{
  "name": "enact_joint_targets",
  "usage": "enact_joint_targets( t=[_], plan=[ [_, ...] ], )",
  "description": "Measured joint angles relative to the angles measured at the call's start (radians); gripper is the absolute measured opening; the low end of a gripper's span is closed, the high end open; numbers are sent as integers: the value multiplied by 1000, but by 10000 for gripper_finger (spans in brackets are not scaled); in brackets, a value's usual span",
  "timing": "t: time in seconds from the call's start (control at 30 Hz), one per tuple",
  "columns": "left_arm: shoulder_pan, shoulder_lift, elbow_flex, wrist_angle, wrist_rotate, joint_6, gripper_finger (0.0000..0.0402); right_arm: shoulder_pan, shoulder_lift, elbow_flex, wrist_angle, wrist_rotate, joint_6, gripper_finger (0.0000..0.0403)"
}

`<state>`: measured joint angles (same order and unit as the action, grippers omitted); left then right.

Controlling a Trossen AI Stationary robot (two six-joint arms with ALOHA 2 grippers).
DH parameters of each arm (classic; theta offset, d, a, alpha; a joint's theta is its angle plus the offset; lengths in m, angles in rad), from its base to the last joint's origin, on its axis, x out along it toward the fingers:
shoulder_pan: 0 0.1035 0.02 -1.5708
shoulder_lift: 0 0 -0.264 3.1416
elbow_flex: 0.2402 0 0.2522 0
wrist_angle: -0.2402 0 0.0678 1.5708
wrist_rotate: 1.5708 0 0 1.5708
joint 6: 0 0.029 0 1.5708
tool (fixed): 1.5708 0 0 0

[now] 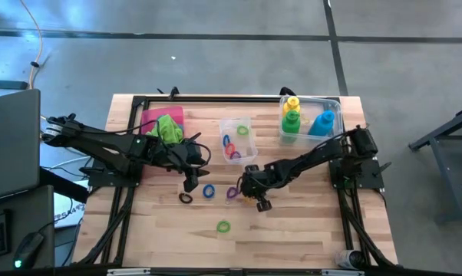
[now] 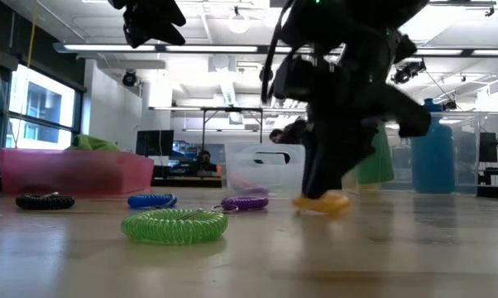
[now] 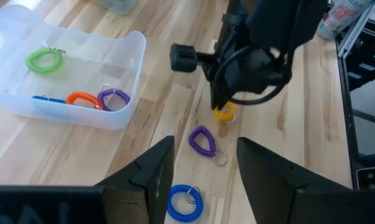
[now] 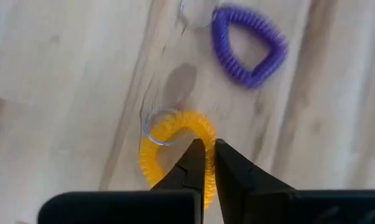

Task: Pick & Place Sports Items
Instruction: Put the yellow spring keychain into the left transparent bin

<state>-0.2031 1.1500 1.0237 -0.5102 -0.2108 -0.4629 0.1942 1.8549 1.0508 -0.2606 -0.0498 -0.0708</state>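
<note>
Small clear box (image 1: 236, 139): my landmark; it held coiled rings (image 3: 81, 98)
My left gripper (image 1: 191, 182): hovered left of the box; fingers spread, empty
My right gripper (image 4: 207, 163): just in front of the box; fingers pressed together, pinching the yellow ring (image 4: 175, 134)
Purple ring (image 4: 248, 51): on the table beside the yellow ring
</note>
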Motion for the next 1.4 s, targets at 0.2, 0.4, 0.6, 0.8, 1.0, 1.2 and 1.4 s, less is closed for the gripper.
enact_joint_targets(
  t=[0.2,0.4,0.6,0.8,1.0,1.2,1.4],
  plan=[
    [0,0,0,1,0,-5,170,0,-108,0,-41,72,50,5],
    [0,0,0,4,0,-6,170,-20,-220,3,-50,183,154,5],
    [0,0,0,50,1,-8,170,-70,-293,5,-26,286,258,6],
    [0,0,0,111,0,-8,170,-155,-312,3,9,311,277,6],
    [20,0,1,107,-1,-8,170,-244,-311,3,63,307,277,7],
    [35,0,1,108,-1,-8,170,-317,-311,3,95,306,277,7],
    [39,0,1,108,-3,-8,170,-357,-311,3,109,306,277,7]
  ],
)
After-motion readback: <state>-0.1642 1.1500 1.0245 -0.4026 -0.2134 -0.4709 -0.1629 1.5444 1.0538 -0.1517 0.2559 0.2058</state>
